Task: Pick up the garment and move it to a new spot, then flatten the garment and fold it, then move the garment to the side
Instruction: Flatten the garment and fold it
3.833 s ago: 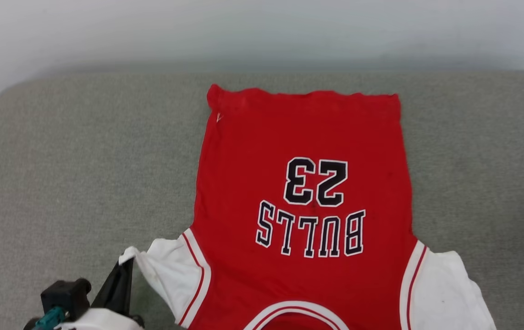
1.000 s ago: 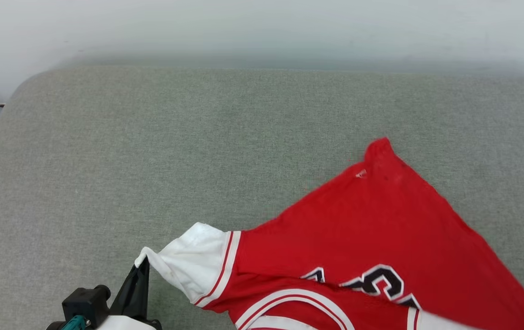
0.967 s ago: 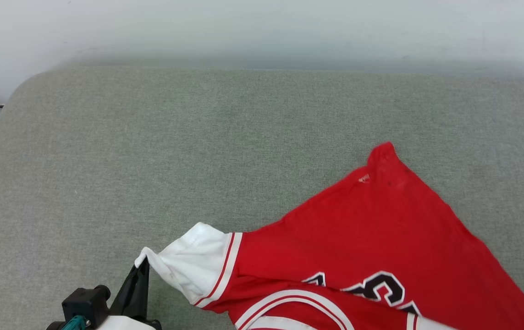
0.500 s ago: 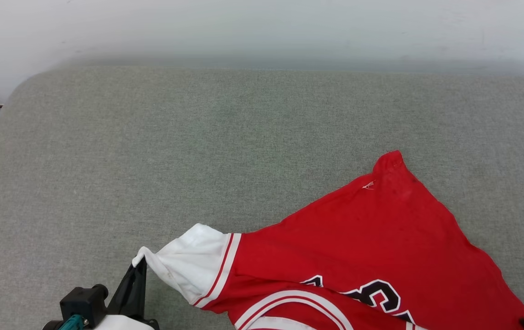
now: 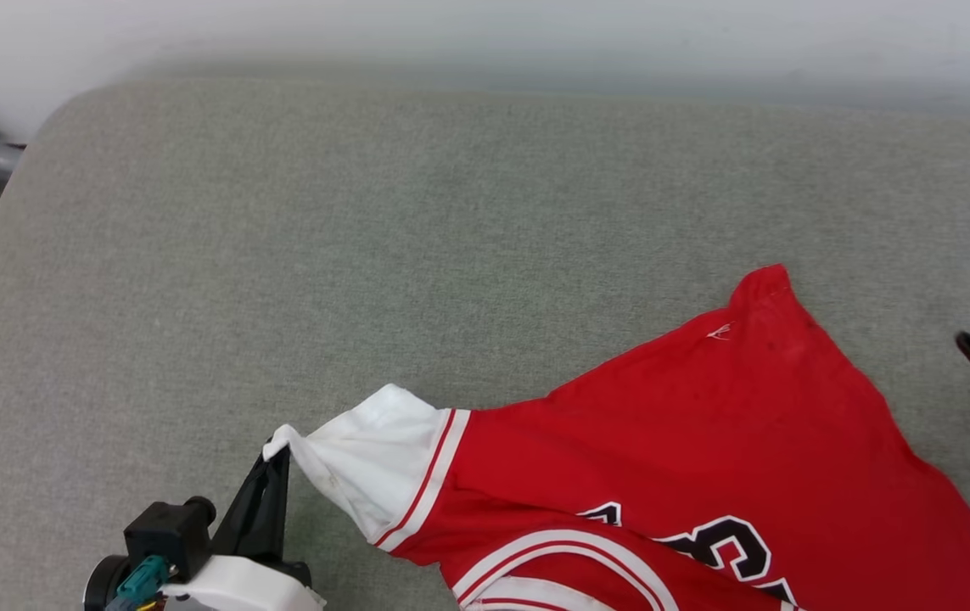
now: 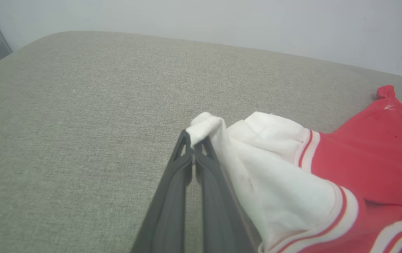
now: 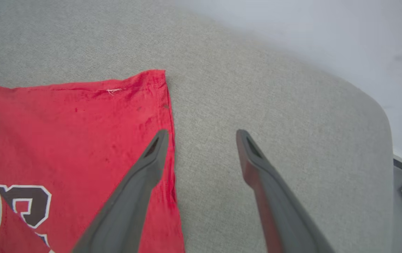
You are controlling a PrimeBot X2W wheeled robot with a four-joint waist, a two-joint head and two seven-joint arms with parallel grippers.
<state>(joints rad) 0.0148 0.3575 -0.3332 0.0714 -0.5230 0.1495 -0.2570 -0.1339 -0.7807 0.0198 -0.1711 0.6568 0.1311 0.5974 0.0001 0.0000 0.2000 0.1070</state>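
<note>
The garment [image 5: 705,441] lies on the near right part of the grey cushion [image 5: 366,212], red body spread mostly flat with black, white-edged lettering showing toward the near edge, where the fabric runs out of the head view. One red hem corner [image 5: 763,284] points toward the cushion's far edge, with bare cushion all around it. A white sleeve [image 5: 374,454] with red and white stripes at its seam stretches toward the cushion's left side, drawn into a peak at its tip. The left gripper [image 5: 274,458] is clamped on that tip, its two dark fingers pressed together with white cloth pinched between them. The right gripper [image 7: 202,135] stands with its jaws wide apart and nothing between them, near the cushion's right edge; one finger is over the garment's red edge, the other over bare cushion. Behind the far edge rises a pale wall [image 5: 485,34].
</note>
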